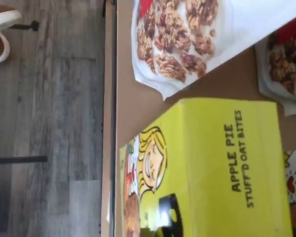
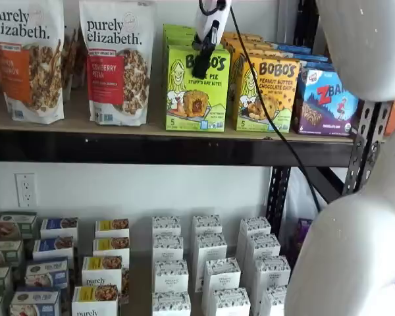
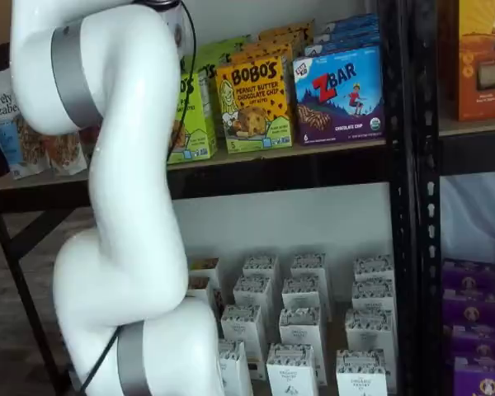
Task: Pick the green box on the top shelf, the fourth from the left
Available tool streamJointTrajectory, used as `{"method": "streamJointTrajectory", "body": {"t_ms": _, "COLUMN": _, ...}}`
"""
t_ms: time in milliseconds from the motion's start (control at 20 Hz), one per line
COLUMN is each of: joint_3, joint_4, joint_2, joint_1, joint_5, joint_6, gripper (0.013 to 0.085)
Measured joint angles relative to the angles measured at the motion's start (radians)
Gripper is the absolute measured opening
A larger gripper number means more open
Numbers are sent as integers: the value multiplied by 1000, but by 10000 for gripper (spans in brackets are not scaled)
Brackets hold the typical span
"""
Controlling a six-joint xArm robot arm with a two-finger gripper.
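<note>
The green box (image 2: 197,89), printed "BOBO'S", "APPLE PIE" and "STUFF'D OAT BITES", is seen upright at the front of the top shelf (image 2: 164,146). It is flanked by a "purely elizabeth." bag (image 2: 116,60) and an orange "BOBO'S PEANUT BUTTER CHOCOLATE CHIP" box (image 2: 266,93); a "ZBAR" box (image 2: 325,103) stands beyond. The pincer (image 2: 203,58) is lowered onto the green box's top front edge; whether it is open or closed cannot be told.
</note>
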State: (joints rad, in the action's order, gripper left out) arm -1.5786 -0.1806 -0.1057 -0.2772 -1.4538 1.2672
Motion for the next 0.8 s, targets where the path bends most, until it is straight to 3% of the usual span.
{"method": "streamJointTrajectory", "body": {"t_ms": 800, "joint_3": -15, "joint_4": 12, "joint_2": 9, "joint_1": -8, "joint_5": -20, "joint_6": -7, "gripper": 610}}
